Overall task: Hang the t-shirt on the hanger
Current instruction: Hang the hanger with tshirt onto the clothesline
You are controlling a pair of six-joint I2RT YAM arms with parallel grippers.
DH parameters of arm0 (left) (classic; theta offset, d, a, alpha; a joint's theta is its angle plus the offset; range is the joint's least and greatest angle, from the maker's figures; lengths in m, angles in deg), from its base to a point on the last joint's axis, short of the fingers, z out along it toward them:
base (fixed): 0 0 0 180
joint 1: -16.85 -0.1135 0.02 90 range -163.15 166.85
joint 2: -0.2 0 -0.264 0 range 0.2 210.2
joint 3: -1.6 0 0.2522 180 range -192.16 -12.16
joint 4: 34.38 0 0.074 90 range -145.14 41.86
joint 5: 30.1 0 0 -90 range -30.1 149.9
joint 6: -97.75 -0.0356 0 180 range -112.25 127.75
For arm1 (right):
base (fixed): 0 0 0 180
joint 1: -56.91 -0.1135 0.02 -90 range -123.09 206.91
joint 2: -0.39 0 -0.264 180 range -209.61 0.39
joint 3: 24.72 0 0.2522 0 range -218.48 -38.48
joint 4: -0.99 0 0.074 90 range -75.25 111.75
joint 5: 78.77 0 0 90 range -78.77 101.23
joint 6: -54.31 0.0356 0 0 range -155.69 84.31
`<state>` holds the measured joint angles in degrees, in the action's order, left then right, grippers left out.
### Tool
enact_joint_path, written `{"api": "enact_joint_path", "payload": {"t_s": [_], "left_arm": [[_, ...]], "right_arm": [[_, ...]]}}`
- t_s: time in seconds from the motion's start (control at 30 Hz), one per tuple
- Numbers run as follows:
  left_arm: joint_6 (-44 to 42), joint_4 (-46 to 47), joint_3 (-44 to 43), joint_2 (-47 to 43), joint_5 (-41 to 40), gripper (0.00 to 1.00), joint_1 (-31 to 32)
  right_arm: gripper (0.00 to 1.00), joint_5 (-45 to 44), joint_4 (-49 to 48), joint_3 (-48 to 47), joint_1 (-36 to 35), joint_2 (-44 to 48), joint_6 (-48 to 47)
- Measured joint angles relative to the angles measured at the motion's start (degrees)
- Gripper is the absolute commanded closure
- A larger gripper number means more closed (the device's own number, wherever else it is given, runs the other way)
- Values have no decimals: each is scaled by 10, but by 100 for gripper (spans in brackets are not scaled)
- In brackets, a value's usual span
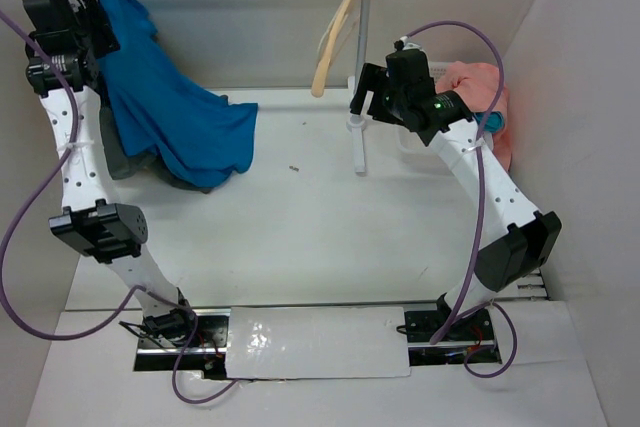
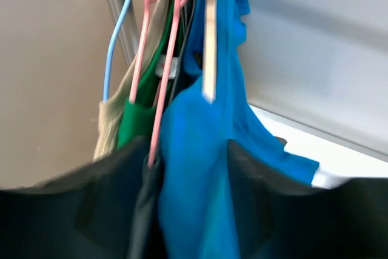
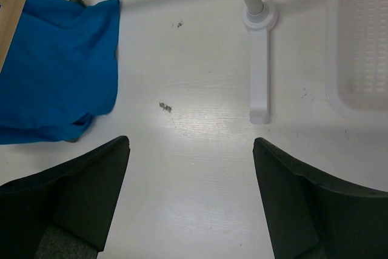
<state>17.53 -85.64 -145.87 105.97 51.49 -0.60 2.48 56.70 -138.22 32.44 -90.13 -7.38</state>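
The royal-blue t-shirt (image 1: 170, 107) hangs from the top left by the rail and drapes down onto the table. In the left wrist view the t-shirt (image 2: 194, 168) fills the gap between my jaws, with the brownish-tan hanger (image 2: 210, 40) showing as a strip inside its upper part. My left gripper (image 1: 98, 19) is raised at the rail and opening around the t-shirt (image 2: 188, 150). My right gripper (image 1: 362, 94) is open and empty (image 3: 191, 144) above bare table, right of the shirt's hem (image 3: 54, 65).
Pink wire hangers (image 2: 163, 40), a blue wire hanger (image 2: 115, 34) and green and beige garments hang left of the shirt. A dark grey shirt (image 1: 135, 162) lies under it. A pale cream hanger (image 1: 335, 37), the rack post (image 1: 360, 97), a white basket (image 3: 364, 40) and salmon-pink cloth (image 1: 480, 97) stand right.
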Motion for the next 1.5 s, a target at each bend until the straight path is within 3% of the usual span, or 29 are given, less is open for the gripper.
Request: {"api": "enact_joint_path", "payload": {"t_s": [0.07,0.2,0.47,0.63,0.77,1.17,1.5], "left_arm": [[-5,-5,19,-24,9,15,-2],[-5,-12,36,-80,31,0,-2],[10,-26,110,-236,93,0,25],[21,-54,229,-348,139,0,97],[26,-84,311,-384,140,0,172],[112,-97,624,-395,146,0,320],[176,-77,677,-389,101,0,432]], "right_arm": [[9,0,0,0,0,0,0],[8,1,-4,9,0,3,2],[3,7,-1,56,0,23,1],[0,7,3,112,0,54,-4],[0,6,12,168,0,93,-10],[0,9,78,261,0,104,1],[0,7,75,318,0,138,6]]}}
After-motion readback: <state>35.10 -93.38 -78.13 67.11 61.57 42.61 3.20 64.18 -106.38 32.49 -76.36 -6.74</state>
